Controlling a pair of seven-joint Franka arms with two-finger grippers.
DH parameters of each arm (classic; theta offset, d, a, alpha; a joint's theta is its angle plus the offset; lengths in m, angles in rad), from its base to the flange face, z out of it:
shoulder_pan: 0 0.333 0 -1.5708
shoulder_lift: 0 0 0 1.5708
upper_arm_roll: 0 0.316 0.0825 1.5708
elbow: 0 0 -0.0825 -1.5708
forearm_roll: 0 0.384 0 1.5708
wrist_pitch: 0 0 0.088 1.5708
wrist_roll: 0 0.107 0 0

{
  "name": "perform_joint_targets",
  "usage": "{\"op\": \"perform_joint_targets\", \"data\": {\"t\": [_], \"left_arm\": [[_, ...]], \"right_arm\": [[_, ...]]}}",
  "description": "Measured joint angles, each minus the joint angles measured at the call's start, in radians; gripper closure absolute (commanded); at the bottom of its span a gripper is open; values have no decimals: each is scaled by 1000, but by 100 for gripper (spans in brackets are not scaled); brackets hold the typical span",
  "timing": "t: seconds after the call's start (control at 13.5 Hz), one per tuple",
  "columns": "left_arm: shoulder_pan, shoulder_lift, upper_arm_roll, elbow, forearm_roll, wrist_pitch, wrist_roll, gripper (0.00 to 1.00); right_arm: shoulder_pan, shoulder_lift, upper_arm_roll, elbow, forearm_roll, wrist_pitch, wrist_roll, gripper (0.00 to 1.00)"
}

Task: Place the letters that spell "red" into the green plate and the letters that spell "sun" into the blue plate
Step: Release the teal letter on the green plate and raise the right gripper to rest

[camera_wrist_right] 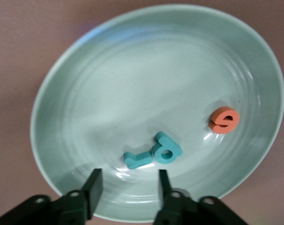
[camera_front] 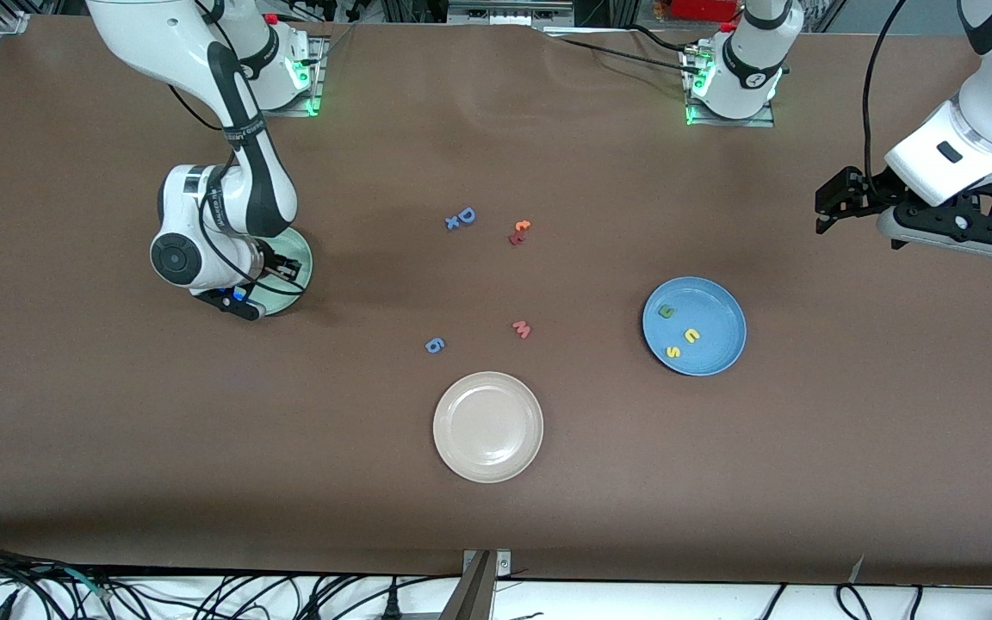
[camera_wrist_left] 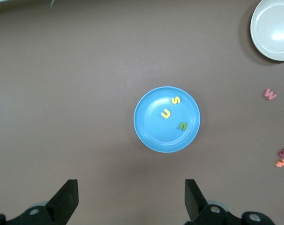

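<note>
Table [camera_front: 74,413], brown, carries three plates. The beige plate [camera_front: 488,426] lies nearest the front camera, with nothing in it. The blue plate [camera_front: 694,326] lies toward the left arm's end and holds the "sun" letters: a yellow s [camera_front: 673,351], a yellow u [camera_front: 691,336] and a dark green n [camera_front: 666,313], all apart from one another. The green plate [camera_front: 300,263] lies toward the right arm's end, largely hidden in the front view by the right arm; the right wrist view shows the orange e [camera_wrist_right: 223,120] in it, and the teal d [camera_wrist_right: 167,150] touching the teal r [camera_wrist_right: 137,160].

Loose letters lie on the bare table between the plates — a blue D [camera_front: 462,217], an orange-and-red pair [camera_front: 519,232], a pink w [camera_front: 522,328] and a blue 6 [camera_front: 435,345].

The right arm bends down steeply; the right gripper [camera_wrist_right: 128,185] hangs low over the green plate, fingers apart, holding nothing, just above the teal r. The left arm waits, its wrist raised off toward the table's end — the left gripper [camera_wrist_left: 131,199] is wide open and empty, looking down on the blue plate.
</note>
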Motion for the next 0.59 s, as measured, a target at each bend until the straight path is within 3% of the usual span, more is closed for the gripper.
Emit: {"op": "perform_joint_targets", "data": {"t": [0.22,0.59], "left_arm": [[2,0,0,4,0,-38,0,0],[5,0,0,6,0,-45,0,0]], "right_arm": [[0,-33,-13,72,1,-56,-1,2],[-1,-92,-116,387,-4,-461,-3,1]]}}
